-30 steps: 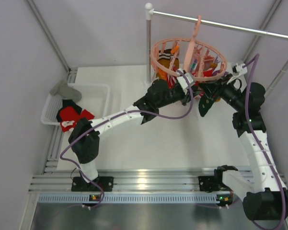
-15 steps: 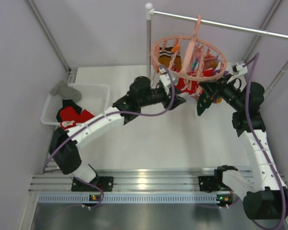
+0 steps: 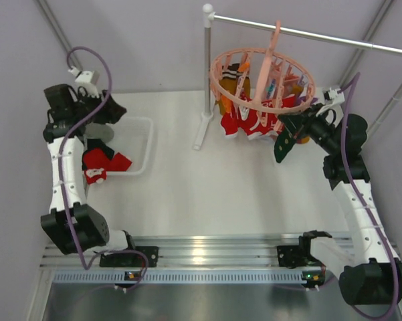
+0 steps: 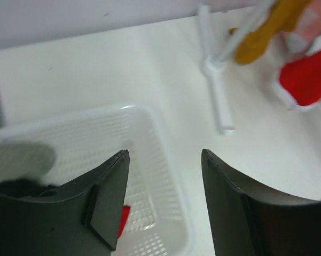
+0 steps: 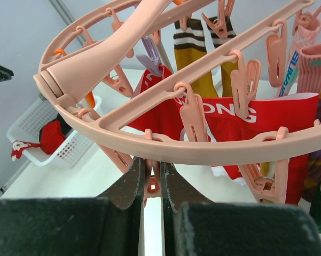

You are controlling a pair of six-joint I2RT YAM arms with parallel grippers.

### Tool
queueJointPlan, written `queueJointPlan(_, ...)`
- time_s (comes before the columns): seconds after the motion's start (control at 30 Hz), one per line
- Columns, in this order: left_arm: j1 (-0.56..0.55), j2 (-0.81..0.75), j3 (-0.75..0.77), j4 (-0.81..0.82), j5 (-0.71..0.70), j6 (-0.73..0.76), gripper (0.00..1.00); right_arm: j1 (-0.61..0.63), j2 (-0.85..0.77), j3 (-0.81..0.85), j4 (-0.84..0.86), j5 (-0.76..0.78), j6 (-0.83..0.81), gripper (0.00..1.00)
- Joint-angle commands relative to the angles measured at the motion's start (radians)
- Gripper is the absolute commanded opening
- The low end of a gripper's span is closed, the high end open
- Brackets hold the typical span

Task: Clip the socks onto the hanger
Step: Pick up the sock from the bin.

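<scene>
The salmon-pink hanger (image 3: 222, 83) hangs from the rail at the back right. A red sock with white marks (image 3: 244, 122) and mustard socks (image 3: 235, 80) hang from its clips. In the right wrist view the ring (image 5: 203, 152) crosses just above my fingers, with the red sock (image 5: 256, 114) behind it. My right gripper (image 3: 285, 128) is shut on a pink clip (image 5: 153, 184) under the ring's near edge. My left gripper (image 3: 112, 110) is open and empty above the white basket; between its fingers (image 4: 163, 160) shows the basket wall. A red sock (image 3: 97, 164) and a grey sock (image 4: 16, 160) lie in the basket.
The white mesh basket (image 3: 146, 144) stands at the far left. The grey rail (image 3: 321, 33) and its pole (image 3: 206, 73) stand at the back; the pole's white foot (image 4: 219, 90) lies right of the basket. Walls close in both sides.
My left arm swung from under the hanger back to the left, and is now over the basket with open, empty jaws. The red sock stays hanging on the hanger. My right gripper has not moved.
</scene>
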Motion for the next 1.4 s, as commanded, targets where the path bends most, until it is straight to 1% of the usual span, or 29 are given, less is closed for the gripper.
queueJointPlan(0.0,0.178,0.101,0.057,-0.134,0.044,0.042,0.61,0.004,0.005,-0.005,0.036,0.006,-0.009,0.00)
queueJointPlan(0.07,0.231,0.179,0.086,-0.169,0.021,0.082,0.62,0.002,0.010,-0.008,0.037,0.004,-0.008,0.00)
queueJointPlan(0.13,0.245,0.227,0.117,-0.192,-0.039,0.138,0.62,0.004,0.013,-0.008,0.039,0.004,-0.011,0.00)
queueJointPlan(0.17,0.249,0.247,0.120,-0.190,-0.074,0.136,0.62,0.002,0.019,-0.008,0.039,0.006,-0.012,0.00)
queueJointPlan(0.2,0.254,0.282,0.123,-0.162,-0.120,0.123,0.62,0.002,0.021,-0.008,0.040,0.006,-0.011,0.00)
queueJointPlan(0.27,0.266,0.317,0.122,-0.109,-0.166,0.076,0.63,0.004,0.033,-0.007,0.042,0.006,-0.011,0.00)
queueJointPlan(0.3,0.269,0.324,0.099,-0.068,-0.183,0.061,0.63,0.002,0.036,-0.005,0.040,0.003,-0.011,0.00)
queueJointPlan(0.33,0.268,0.328,0.090,0.020,-0.230,0.026,0.63,0.004,0.039,-0.004,0.037,0.003,-0.011,0.00)
queueJointPlan(0.43,0.269,0.380,0.096,0.125,-0.304,-0.045,0.64,0.004,0.050,0.001,0.037,0.007,-0.014,0.00)
queueJointPlan(0.53,0.268,0.449,0.143,0.181,-0.372,-0.099,0.67,0.004,0.054,0.003,0.036,0.006,-0.015,0.00)
queueJointPlan(0.67,0.268,0.535,0.183,0.230,-0.470,-0.111,0.68,0.002,0.064,0.004,0.031,0.010,-0.024,0.00)
queueJointPlan(0.83,0.266,0.592,0.189,0.296,-0.522,-0.114,0.63,-0.001,0.077,0.004,0.033,0.009,-0.028,0.00)
queueJointPlan(1.03,0.266,0.650,0.195,0.362,-0.532,-0.119,0.61,-0.009,0.082,0.003,0.025,0.001,-0.034,0.00)
queueJointPlan(1.13,0.265,0.664,0.194,0.357,-0.515,-0.124,0.54,-0.010,0.080,0.001,0.023,0.004,-0.034,0.00)
queueJointPlan(1.17,0.265,0.663,0.182,0.356,-0.506,-0.124,0.51,-0.009,0.080,0.001,0.023,0.003,-0.034,0.00)
queueJointPlan(1.2,0.265,0.661,0.177,0.356,-0.496,-0.119,0.41,-0.010,0.080,-0.002,0.025,0.004,-0.034,0.00)
queueJointPlan(1.23,0.263,0.660,0.171,0.353,-0.477,-0.118,0.38,-0.010,0.080,-0.004,0.023,0.004,-0.034,0.00)
queueJointPlan(1.27,0.263,0.652,0.156,0.353,-0.466,-0.116,0.28,-0.010,0.080,-0.004,0.025,0.004,-0.034,0.00)
queueJointPlan(1.37,0.260,0.635,0.134,0.350,-0.430,-0.107,0.20,-0.010,0.082,-0.004,0.025,0.003,-0.032,0.00)
